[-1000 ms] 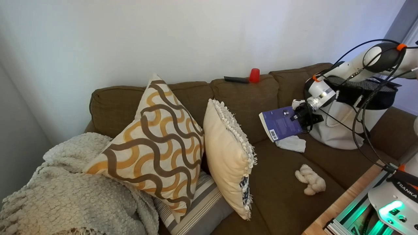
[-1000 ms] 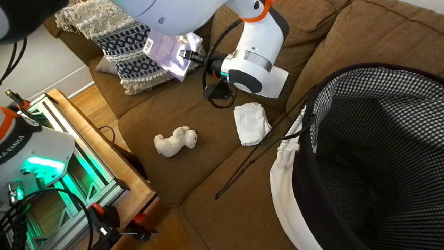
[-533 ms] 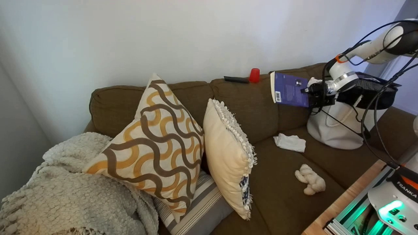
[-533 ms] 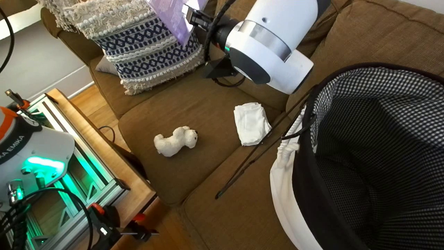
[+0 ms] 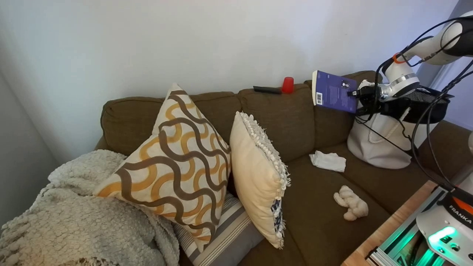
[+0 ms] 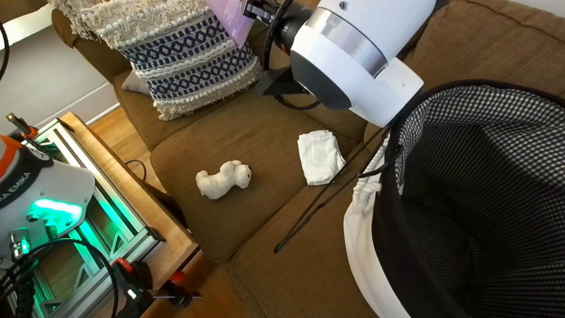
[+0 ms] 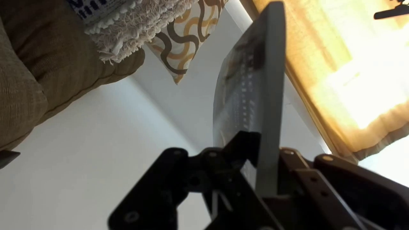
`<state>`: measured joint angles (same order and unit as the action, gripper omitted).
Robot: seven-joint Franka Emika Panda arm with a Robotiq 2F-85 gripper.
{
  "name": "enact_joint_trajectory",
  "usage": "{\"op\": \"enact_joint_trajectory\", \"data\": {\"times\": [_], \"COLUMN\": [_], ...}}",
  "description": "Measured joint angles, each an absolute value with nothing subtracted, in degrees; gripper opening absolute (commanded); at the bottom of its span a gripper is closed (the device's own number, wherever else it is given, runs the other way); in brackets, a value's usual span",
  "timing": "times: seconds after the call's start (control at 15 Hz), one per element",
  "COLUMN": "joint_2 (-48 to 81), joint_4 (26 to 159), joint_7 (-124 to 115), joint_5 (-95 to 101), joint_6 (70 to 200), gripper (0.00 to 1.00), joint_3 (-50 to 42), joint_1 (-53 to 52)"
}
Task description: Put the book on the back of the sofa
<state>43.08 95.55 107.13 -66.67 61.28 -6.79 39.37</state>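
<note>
Swing left and you could topple the red cup (image 5: 288, 85) on the sofa back (image 5: 292, 115), while the book (image 5: 334, 91), clamped in your claw (image 5: 352, 94) and tilted in the air beyond the sofa-side edge of the bench (image 5: 395, 221), could drop if you release before that back bears its weight.

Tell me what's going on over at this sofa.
A robot arm is holding a purple book, clamped in its end effector. It's held up near the back of the sofa, not yet released. A red cup and a dark object sit on top of that back; a white stuffed animal and a white cloth lie on the seat.
</note>
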Motion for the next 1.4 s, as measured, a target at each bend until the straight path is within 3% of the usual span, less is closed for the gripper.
{"op": "enact_joint_trajectory", "data": {"times": [0.4, 0.87, 0.93, 1.07, 1.13, 1.4], "joint_2": [42.6, 43.9, 44.6, 45.9, 46.2, 46.4], "joint_4": [95.1, 97.2, 97.5, 97.5, 97.5, 97.6], "joint_7": [90.2, 72.9, 71.1, 68.9, 68.6, 67.1], "joint_5": [-84.1, -94.0, -94.6, -94.8, -94.8, -96.7], "joint_6": [58.7, 71.1, 71.9, 71.9, 71.9, 72.4], "gripper": [0.04, 0.04, 0.15, 0.15, 0.04, 0.04], "joint_3": [-8.8, -10.1, -10.2, -10.5, -10.5, -11.1], "joint_1": [39.2, 33.8, 33.0, 32.3, 32.3, 31.8]}}
